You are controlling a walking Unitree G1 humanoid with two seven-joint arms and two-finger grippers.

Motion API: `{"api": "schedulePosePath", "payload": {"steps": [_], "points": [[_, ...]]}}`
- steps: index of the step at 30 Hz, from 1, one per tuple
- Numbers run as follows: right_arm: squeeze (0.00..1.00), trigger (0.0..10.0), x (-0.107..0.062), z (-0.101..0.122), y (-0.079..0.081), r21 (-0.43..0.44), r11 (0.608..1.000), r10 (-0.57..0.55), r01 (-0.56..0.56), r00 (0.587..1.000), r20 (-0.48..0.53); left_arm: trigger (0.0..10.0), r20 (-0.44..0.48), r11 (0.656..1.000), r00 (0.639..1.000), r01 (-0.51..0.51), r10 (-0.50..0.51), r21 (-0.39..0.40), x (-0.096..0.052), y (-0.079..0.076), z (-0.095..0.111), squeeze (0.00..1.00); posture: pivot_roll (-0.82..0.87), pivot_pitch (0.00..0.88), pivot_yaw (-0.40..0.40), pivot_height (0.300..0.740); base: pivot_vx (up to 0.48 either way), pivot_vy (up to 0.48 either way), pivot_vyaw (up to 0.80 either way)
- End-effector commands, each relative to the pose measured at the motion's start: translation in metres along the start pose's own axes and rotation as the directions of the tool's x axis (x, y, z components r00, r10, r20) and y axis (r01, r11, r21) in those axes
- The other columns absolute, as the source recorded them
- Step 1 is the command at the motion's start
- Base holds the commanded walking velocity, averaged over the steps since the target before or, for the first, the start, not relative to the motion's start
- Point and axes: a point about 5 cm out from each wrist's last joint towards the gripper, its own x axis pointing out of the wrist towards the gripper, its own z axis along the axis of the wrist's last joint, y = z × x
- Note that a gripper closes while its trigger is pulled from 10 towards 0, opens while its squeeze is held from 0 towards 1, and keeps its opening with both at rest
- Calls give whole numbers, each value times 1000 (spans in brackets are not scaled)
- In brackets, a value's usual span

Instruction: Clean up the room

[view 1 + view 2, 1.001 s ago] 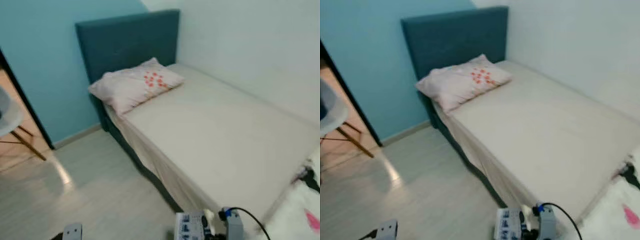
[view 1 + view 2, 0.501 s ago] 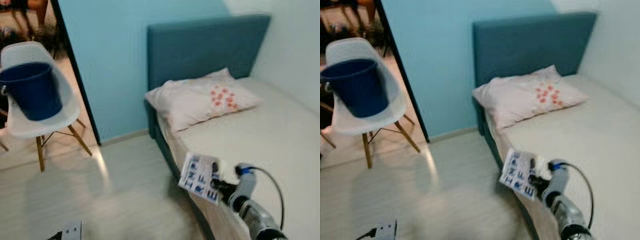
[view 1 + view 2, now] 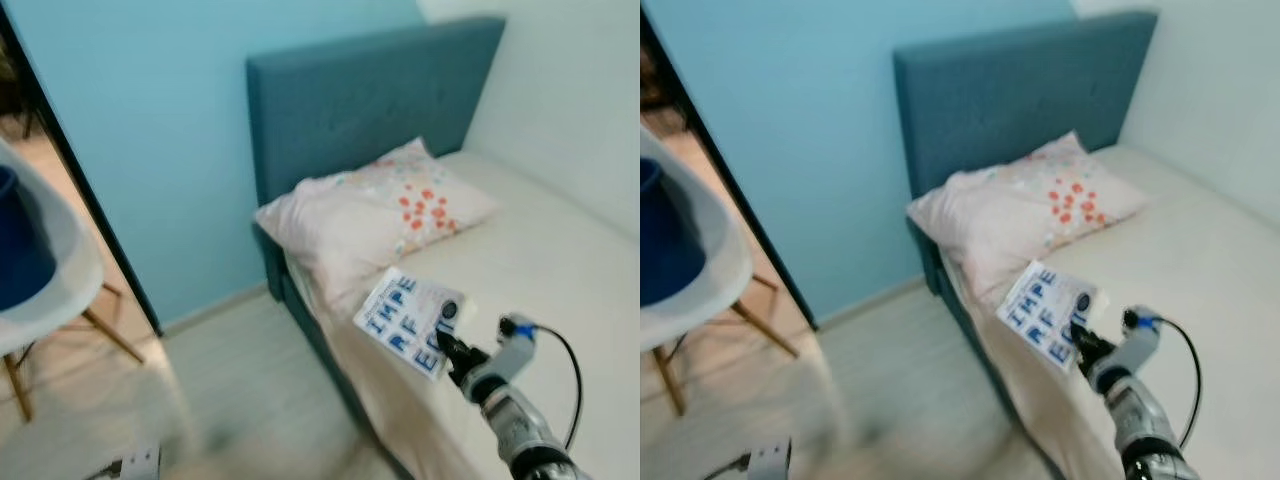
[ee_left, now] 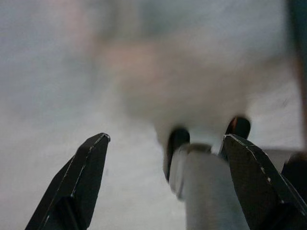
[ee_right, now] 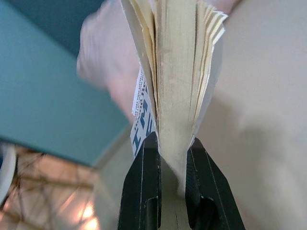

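My right gripper [image 3: 452,345] is shut on a white paperback book [image 3: 408,321] with blue block letters on its cover. It holds the book raised over the near edge of the bed [image 3: 560,270], just below the pillow. In the right wrist view the two black fingers [image 5: 144,187] pinch the fanned page block of the book [image 5: 175,72]. My left gripper [image 4: 165,143] hangs low with its black fingers [image 4: 79,177] spread apart and nothing between them.
A pink pillow [image 3: 380,215] with red dots lies against the teal headboard [image 3: 360,95]. A white chair [image 3: 50,290] carrying a dark blue bucket [image 3: 15,250] stands at the doorway on the left. Pale floor [image 3: 230,400] lies between chair and bed.
The camera has swung back to the right, pushing chair and bucket to the left edge. My right gripper has lifted the book higher and further over the bed.
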Motion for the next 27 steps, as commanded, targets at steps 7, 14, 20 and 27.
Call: {"api": "schedulePosePath", "payload": {"steps": [7, 14, 20, 27], "points": [[0, 10000, -4, -11, -2, 103, 994, -27, 28, 1000, -9, 10000, -68, 1000, 998, -16, 17, 14, -3, 4, -20, 0, -86, 48, -42, 740, 426, 0, -205], [0, 10000, -5, -14, -3, 128, 991, -23, 25, 1000, -21, 10000, -66, 1000, 998, -18, 19, 15, -3, 4, -19, 0, -89, 46, -41, 740, 141, 0, 0], [0, 10000, -5, -22, 3, 168, 985, 60, -49, 997, -57, 10000, -70, 999, 997, -33, 33, 6, -2, 4, -18, 0, -93, 53, -41, 740, 0, -400, 0], [0, 10000, -6, -30, 7, 190, 979, 93, -70, 989, -114, 10000, -32, 999, 999, -41, 41, 3, -1, 3, -9, 0, -89, 59, -47, 735, 0, 0, 0]]}}
